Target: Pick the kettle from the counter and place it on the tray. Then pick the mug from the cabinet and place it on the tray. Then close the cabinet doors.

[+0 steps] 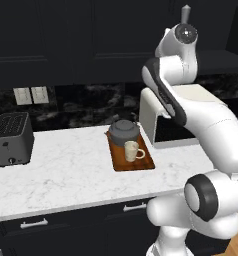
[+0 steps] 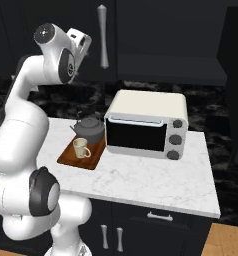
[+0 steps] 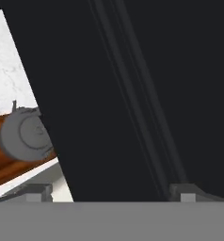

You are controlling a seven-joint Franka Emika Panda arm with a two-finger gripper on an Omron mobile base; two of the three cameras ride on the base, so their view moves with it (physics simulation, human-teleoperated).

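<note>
The robot's white arm is seen closest to the base cameras, raised high with the tool (image 3: 111,190) held up against a flat black cabinet door (image 3: 132,94); in the hand view the two finger tips are seen set wide apart, with nothing between them. Well below the tool, on the counter (image 1: 66,170), the tray (image 1: 141,162) is found with the kettle (image 1: 124,132) on its far end and the mug (image 1: 132,150) just in front of it, so both placements are judged done. A toaster oven (image 2: 146,131) is seen just beside the tray, and a dark toaster (image 1: 11,137) stands well apart along the counter. The door panel lies directly ahead of the tool, its long axis upright, its silver bar handle (image 2: 103,36) seen just beside the hand in the right base view. Whether the doors are fully shut cannot be told; a push straight forward on the panel is judged to be what remains.
</note>
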